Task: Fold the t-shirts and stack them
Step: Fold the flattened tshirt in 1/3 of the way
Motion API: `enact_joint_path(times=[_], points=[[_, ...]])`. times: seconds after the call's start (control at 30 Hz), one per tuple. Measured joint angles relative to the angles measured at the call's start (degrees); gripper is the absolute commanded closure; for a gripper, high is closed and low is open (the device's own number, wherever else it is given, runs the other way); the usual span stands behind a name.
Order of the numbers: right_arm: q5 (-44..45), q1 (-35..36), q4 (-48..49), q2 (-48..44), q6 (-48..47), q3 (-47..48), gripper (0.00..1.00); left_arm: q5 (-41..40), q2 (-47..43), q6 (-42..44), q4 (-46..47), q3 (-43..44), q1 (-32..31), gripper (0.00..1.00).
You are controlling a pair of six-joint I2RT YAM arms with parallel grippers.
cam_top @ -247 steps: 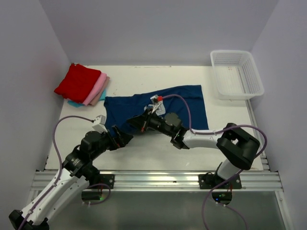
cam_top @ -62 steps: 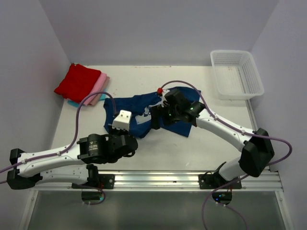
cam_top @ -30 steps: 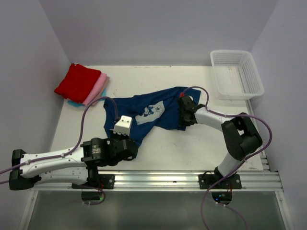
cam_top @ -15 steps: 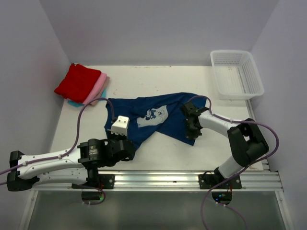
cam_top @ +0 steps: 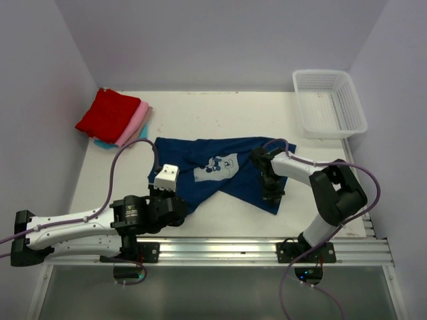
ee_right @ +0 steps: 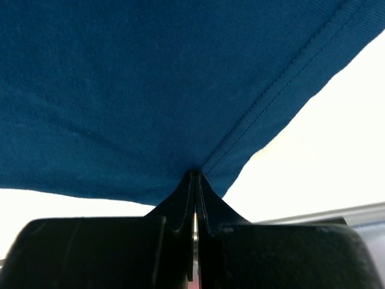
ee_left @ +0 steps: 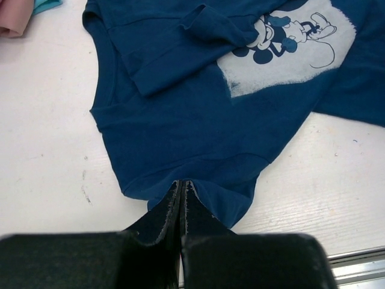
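Note:
The navy t-shirt [cam_top: 183,155] lies spread across the middle of the table, its pale cartoon print [cam_top: 217,167] facing up. My left gripper [cam_top: 179,202] is shut on the shirt's near left hem [ee_left: 180,174], its tips pinched together in the left wrist view [ee_left: 182,182]. My right gripper [cam_top: 272,193] is shut on the near right corner of the navy cloth [ee_right: 150,90], with the stitched edge running off its tips [ee_right: 195,174]. Folded red [cam_top: 110,113], pink [cam_top: 137,127] and teal [cam_top: 103,143] t-shirts sit stacked at the far left.
A white mesh basket [cam_top: 330,103] stands at the far right corner. White walls close in the left, back and right sides. The metal rail [cam_top: 220,250] runs along the near edge, just behind both grippers.
The right gripper has drawn the navy shirt toward the near edge, flattening it. The right gripper swung from the shirt's middle down to its near corner. The print now lies flat.

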Motion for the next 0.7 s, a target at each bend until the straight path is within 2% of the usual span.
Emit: enact_joint_path(times=[0.57,0.7], points=[[2.4,1.2,-10.6,0.0,0.7,-0.2,1.00,0.0,1.4,-0.2,5.3,-0.6,0.0,1.00],[3.4,1.7,-13.6,-2.5,0.9,5.1,1.00,0.0,2.3,0.8,7.2,-0.6,0.0,1.00]])
